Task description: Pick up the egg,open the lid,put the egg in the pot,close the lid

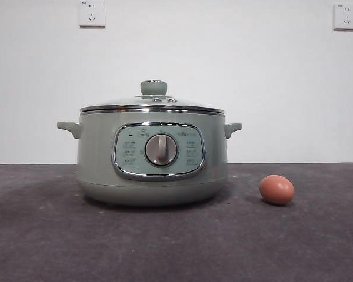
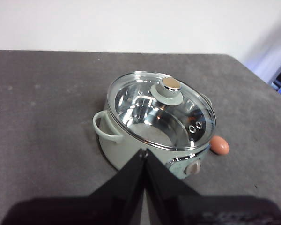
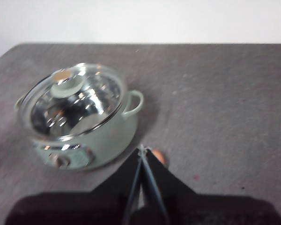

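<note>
Nearest: my left gripper (image 2: 144,152) and right gripper (image 3: 141,149), both with jaws pressed together and holding nothing, raised above the table (image 1: 41,235). Next: the egg (image 1: 277,190), on the table just beside the pot (image 1: 152,176), apart from its wall on the dial's side. Farthest: the lid (image 1: 152,106), seated on the pot's rim, knob up.

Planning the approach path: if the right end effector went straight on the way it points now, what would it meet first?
Probably the egg, peeking out just past the tips of the right end effector; depth is unclear.
</note>
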